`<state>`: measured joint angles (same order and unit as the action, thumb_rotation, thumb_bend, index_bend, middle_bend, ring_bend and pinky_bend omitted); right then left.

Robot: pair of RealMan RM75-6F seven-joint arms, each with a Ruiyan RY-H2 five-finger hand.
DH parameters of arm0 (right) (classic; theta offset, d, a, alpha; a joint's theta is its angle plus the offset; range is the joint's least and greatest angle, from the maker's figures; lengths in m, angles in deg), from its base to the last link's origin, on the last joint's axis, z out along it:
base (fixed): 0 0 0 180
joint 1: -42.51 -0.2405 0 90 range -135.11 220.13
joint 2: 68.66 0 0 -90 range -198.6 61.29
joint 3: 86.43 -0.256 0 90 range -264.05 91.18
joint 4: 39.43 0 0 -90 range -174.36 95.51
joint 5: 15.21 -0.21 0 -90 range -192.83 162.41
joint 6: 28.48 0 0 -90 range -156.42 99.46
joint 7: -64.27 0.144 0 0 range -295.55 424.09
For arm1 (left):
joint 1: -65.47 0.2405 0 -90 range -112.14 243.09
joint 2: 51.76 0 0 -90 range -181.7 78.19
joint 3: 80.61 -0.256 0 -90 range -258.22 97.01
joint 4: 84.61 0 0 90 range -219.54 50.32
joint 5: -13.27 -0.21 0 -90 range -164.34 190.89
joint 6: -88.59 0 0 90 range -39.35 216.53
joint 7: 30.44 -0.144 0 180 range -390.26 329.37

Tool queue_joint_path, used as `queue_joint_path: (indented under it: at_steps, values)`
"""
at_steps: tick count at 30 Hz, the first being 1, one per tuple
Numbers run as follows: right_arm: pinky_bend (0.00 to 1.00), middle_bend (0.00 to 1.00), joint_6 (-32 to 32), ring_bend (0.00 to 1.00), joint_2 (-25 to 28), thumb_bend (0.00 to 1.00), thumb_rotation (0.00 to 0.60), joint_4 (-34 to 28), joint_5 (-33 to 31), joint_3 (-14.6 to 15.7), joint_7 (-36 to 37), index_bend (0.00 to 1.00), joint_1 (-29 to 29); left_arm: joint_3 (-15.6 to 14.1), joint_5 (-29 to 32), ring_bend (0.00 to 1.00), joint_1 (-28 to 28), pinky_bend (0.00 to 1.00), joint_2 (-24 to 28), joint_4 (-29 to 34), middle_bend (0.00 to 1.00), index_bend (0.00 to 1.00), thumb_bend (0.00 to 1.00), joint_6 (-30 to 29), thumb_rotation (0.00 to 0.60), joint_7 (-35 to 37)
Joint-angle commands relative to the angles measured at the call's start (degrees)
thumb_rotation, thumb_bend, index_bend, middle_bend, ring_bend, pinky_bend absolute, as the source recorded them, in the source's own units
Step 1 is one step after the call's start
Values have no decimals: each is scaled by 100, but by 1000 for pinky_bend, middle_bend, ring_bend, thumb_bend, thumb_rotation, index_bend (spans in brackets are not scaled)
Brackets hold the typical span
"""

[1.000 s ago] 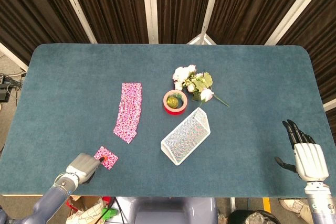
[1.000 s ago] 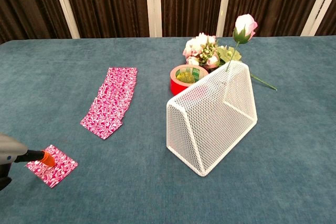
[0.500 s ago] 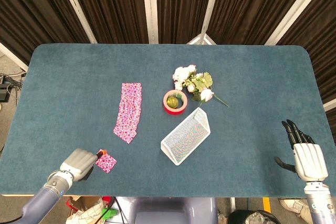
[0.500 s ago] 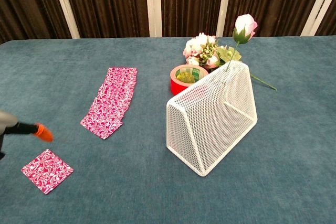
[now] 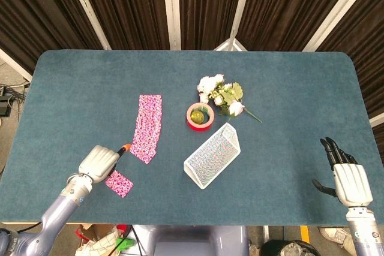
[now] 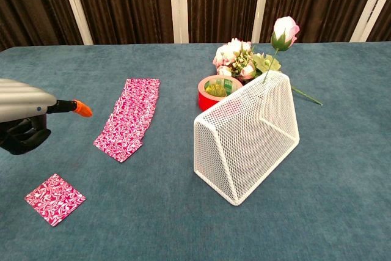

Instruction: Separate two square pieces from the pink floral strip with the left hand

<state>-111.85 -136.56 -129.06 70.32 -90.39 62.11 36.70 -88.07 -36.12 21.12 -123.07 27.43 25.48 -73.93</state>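
The pink floral strip [image 5: 147, 127] [image 6: 129, 117] lies flat, left of the table's middle. One separated pink square [image 5: 119, 183] [image 6: 54, 198] rests alone near the front left edge. My left hand [image 5: 100, 161] [image 6: 25, 120] hovers above the table between the square and the strip's near end, one orange-tipped finger [image 5: 125, 147] [image 6: 80, 109] pointing toward the strip and the other fingers curled in; it holds nothing. My right hand [image 5: 345, 172] stays at the front right corner with fingers spread, empty; the chest view does not show it.
A white wire mesh basket [image 5: 212, 155] [image 6: 247, 143] lies on its side right of the strip. Behind it are a red tape roll [image 5: 200, 116] [image 6: 215, 90] and a bunch of artificial flowers [image 5: 222, 95] [image 6: 252, 56]. The table's front edge [image 5: 36, 223] runs close to the loose square.
My left hand left the separated square, rose, and travelled back and right toward the strip's near end. The square stays near the front edge. The right hand has barely moved.
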Motion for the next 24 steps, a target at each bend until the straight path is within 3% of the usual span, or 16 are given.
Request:
queue_joint_path:
  at_steps: [1, 8, 24]
  values:
    - [314, 95, -1, 238, 5, 181, 600, 4, -10, -7, 1, 0, -1, 205, 643, 735, -295, 691, -359, -304, 846, 117, 909, 288, 600, -415]
    - [314, 94, -1, 238, -2, 182, 600, 27, -28, -10, 6, 0, 2, 271, 1203, 735, -513, 691, -748, -573, 846, 117, 909, 364, 600, -735]
    - [314, 95, -6, 238, 2, 181, 600, 43, -41, -22, 40, 0, -1, 197, 1524, 737, -700, 691, -1124, -876, 848, 117, 909, 401, 600, -913]
